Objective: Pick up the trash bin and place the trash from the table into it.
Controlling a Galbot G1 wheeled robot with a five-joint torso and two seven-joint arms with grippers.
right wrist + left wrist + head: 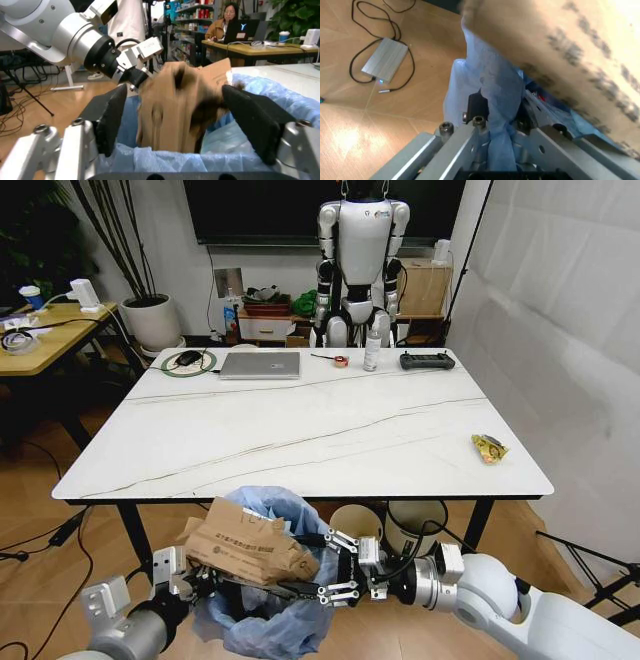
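The trash bin (270, 620), lined with a crinkled light-blue bag, hangs below the table's (330, 430) front edge. My left gripper (205, 585) is shut on its rim; the left wrist view shows the gripper (500, 127) clamped on the blue bag (490, 86). Torn brown cardboard (245, 545) sticks out of the bin's mouth. My right gripper (338, 570) stands open beside it, and in the right wrist view the cardboard (180, 108) sits between its spread fingers (112, 116). A small yellow wrapper (489, 447) lies near the table's right edge.
Along the table's far edge lie a silver laptop (260, 365), a mouse on a round pad (188, 360), a tape roll (341, 360), a bottle (372, 350) and a black controller (427, 361). Two cream bins (415, 525) stand under the table. A wooden desk (50, 330) is at the left.
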